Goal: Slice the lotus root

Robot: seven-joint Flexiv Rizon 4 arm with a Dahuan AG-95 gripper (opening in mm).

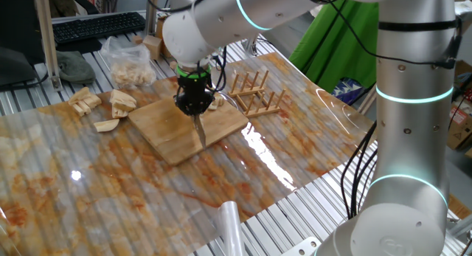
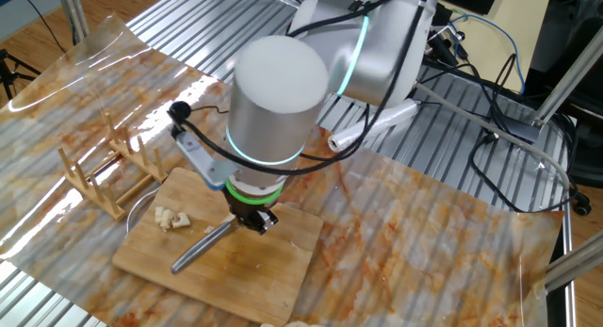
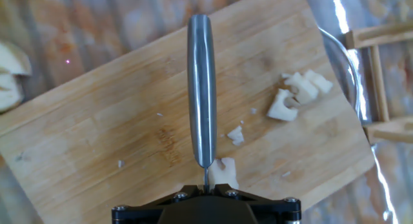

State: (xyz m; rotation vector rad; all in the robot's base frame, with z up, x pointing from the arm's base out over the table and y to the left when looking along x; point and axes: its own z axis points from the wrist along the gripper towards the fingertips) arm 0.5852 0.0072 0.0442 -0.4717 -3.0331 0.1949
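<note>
My gripper is shut on a steel knife. The knife points down and forward over the wooden cutting board. In the other fixed view the knife slants from the gripper towards the board. Small pale cut bits of lotus root lie on the board's right part. One more bit lies right by the blade near the gripper. Larger lotus root chunks rest off the board to its left.
A wooden slotted rack stands just right of the board. A plastic bag of pale pieces and a keyboard are at the back left. A clear wavy sheet covers the table, and a white roll lies at the front.
</note>
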